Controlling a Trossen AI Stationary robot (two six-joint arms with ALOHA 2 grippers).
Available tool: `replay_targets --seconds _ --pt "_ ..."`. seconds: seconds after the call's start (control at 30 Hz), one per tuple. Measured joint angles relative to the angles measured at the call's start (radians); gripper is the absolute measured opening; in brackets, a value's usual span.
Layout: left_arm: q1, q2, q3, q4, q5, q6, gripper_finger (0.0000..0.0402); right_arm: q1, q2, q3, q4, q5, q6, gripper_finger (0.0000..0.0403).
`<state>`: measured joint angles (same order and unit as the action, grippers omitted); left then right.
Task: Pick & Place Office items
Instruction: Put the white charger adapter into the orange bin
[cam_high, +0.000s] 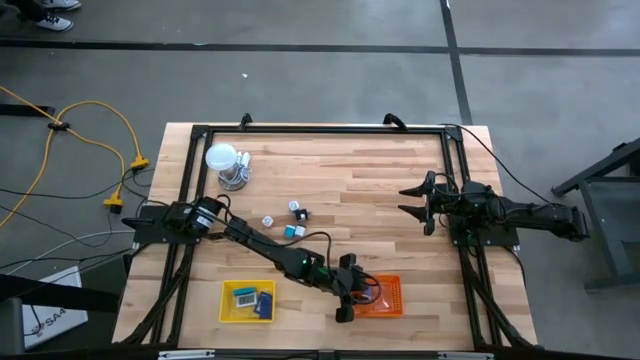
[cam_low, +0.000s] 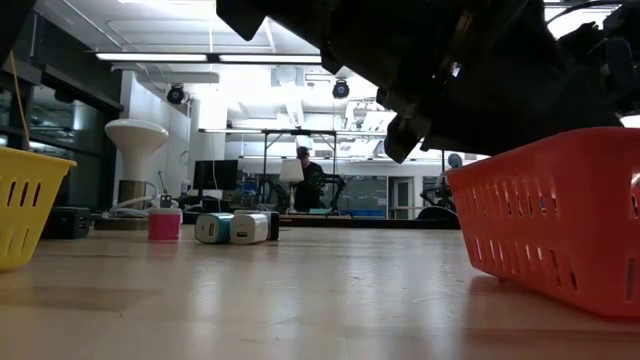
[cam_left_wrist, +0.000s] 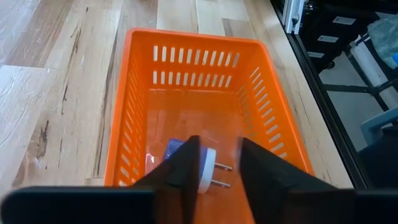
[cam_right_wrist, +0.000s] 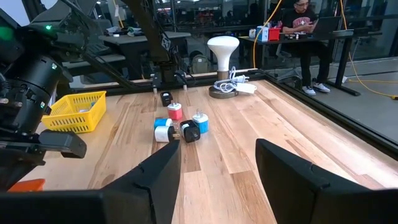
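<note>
Left gripper: the left gripper (cam_left_wrist: 214, 168) hangs over the orange mesh tray (cam_left_wrist: 124, 124) at the near edge of the table (cam_high: 390, 200); its two dark fingers (cam_left_wrist: 186, 165) stand a little apart, with nothing visibly between them, and whether they are closing cannot be told.
Item in the orange tray: a white plug adapter (cam_left_wrist: 208, 171) with two metal prongs lies on the tray floor below the fingers, next to a blue piece; contact with the fingers cannot be told.
Yellow tray: the yellow mesh tray (cam_high: 247, 301) sits beside the orange one on the near edge, holding a teal and white item (cam_high: 245, 296) and a blue item (cam_high: 266, 304).
Loose office items: a small cluster (cam_high: 290, 218) of white, blue, black and red pieces lies mid-table, well apart from both trays.
Right gripper: the right gripper (cam_high: 412, 200) waits at the right side of the table, fingers spread wide and empty.
White globe: the globe on its stand (cam_high: 224, 160) sits near the far left corner.
Background: a person (cam_right_wrist: 305, 25) sits at a desk beyond the table.
</note>
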<state>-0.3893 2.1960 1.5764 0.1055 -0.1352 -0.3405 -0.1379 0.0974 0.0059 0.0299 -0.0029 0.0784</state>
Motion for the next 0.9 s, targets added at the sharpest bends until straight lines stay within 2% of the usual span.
replay_targets --seconds 0.17,0.33,0.43,0.73,0.9 --pt "0.0 0.0 0.0 0.0 0.0 0.0 0.0044 0.0 0.0 0.0 0.0 0.0 0.0 0.0195" --pt "0.0 0.0 0.0 0.0 0.0 0.0 0.005 0.0 0.0 0.0 0.0 0.0 0.0 0.0195" --pt "0.0 0.0 0.0 0.0 0.0 0.0 0.0078 0.0 0.0 0.0 0.0 0.0 0.0 0.0195" --pt "-0.003 0.0 0.0 0.0 0.0 0.004 0.0206 0.0 0.0 0.0 0.0 0.0 0.0 0.0195" --pt "-0.003 0.0 0.0 0.0 0.0 0.004 0.0248 0.0 0.0 0.0 0.0 0.0 0.0 0.0195"
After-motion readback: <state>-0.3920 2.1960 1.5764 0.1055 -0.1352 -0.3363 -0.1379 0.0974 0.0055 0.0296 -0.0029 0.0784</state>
